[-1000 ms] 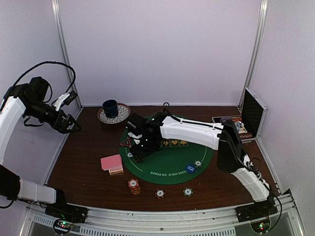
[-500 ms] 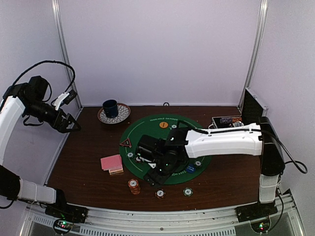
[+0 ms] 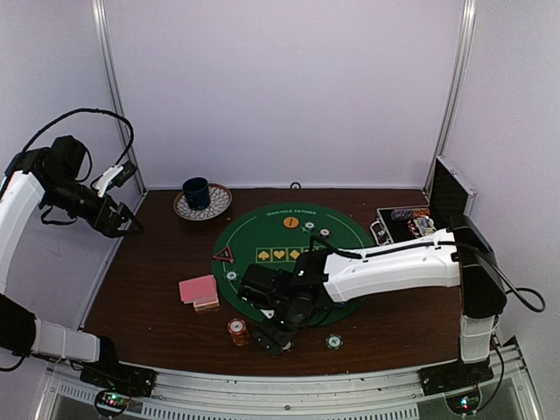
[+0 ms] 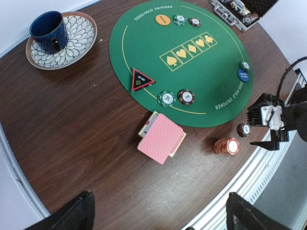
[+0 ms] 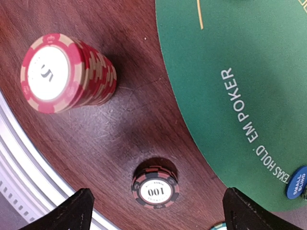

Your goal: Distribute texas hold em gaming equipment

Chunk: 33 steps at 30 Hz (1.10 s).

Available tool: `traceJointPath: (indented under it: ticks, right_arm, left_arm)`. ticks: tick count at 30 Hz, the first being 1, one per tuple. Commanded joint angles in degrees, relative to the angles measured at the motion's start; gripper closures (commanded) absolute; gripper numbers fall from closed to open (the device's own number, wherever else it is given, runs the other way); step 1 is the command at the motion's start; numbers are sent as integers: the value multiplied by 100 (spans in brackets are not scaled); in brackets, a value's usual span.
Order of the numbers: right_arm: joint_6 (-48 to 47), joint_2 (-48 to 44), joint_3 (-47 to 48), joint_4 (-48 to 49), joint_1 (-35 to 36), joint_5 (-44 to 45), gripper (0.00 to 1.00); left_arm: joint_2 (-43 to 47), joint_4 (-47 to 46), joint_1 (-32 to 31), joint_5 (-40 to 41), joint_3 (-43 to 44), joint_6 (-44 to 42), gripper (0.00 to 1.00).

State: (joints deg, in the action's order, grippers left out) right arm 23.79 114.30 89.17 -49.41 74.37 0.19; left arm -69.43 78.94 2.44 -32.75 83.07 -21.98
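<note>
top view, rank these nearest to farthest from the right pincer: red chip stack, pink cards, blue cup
1. Red chip stack, just left of the right pincer, near the front edge.
2. Pink cards, farther left and a little further back.
3. Blue cup, on its saucer at the back left.

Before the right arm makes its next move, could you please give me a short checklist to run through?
1. Right claw open: ok.
2. Dark chip centred between its fingers: ok.
3. Red chip stack upright, clear of the claw: ok.
4. Left claw open, parked out of the way: ok.
5. Claw's height above that chip: a few centimetres.
</note>
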Motion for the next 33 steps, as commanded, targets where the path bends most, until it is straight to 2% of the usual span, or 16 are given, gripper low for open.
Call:
traceJointPath:
  ticks: [1, 5, 11, 16, 33]
  right_arm:
    - [38, 234, -58, 150, 57, 0, 2]
    - [20, 277, -127, 135, 53, -1, 5]
    - [42, 257, -339, 196, 58, -3, 19]
    - [110, 358, -364, 251, 58, -2, 26]
    - [251, 460, -411, 356, 56, -8, 43]
  left_arm:
    - [57, 78, 38, 19, 165, -70, 2]
    - [70, 80, 38, 22, 157, -74, 2]
    - [55, 78, 42, -3, 166, -74, 2]
    - [57, 78, 38, 5, 166, -70, 2]
    - [60, 80, 38, 32, 219, -70, 2]
